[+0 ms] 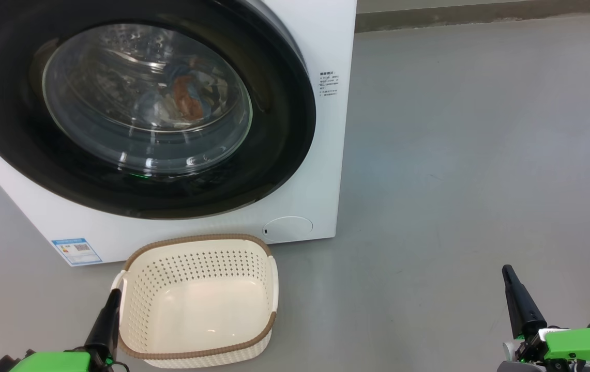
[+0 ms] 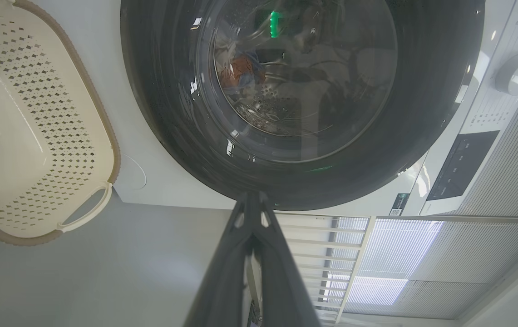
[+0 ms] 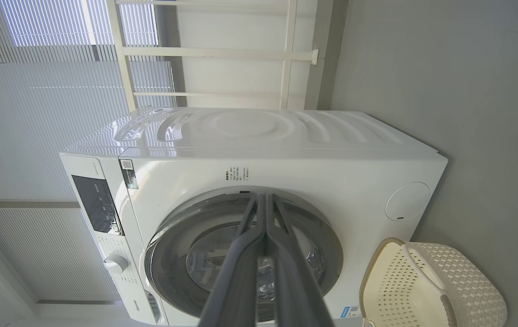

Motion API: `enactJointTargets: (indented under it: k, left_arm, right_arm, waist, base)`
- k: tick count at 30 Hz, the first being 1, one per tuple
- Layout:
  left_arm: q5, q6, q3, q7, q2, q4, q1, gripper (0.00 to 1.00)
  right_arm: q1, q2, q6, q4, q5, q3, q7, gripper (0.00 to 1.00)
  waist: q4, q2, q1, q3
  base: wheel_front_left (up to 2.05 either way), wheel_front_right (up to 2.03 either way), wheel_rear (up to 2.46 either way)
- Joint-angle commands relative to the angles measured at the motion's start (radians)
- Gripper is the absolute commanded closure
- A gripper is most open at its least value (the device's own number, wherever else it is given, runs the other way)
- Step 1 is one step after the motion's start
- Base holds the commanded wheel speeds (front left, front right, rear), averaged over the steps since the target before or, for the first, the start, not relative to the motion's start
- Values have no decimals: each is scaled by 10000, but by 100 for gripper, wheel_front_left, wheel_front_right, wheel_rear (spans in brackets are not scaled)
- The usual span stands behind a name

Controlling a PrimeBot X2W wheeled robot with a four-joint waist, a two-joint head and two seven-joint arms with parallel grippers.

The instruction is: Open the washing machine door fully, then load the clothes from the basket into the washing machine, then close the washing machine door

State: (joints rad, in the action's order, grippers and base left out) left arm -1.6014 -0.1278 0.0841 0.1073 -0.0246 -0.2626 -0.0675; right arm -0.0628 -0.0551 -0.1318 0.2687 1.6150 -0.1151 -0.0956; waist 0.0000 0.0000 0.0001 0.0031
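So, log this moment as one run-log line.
door shut | clothes in drum | basket empty | left gripper shut | right gripper shut

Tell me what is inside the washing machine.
Through the washing machine door, a small bundle of clothes, orange-brown, blue and white, lies in the perforated steel drum. The black rim and reflections hide the rest of the drum.

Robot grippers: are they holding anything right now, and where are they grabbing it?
Nothing. The left gripper and right gripper are both shut with nothing between their fingers. The basket is empty; the clothes sit behind the washing machine door.
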Motion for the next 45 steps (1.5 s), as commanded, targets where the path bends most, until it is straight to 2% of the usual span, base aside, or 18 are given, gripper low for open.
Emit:
enactJointTargets:
  k: [1,45]
  left_arm:
    - [-71,-29,298,60,-256,177,-404,100]
    - [-73,-29,297,59,-256,177,-404,100]
  right_arm:
    - [-438,-57,11,-247,54,156,-62,100]
    - [-445,-7,11,-244,-6,85,-119,100]
  waist:
    - [0,0,-1,0]
    - [0,0,-1,0]
  base:
    - [0,0,0]
    - [0,0,0]
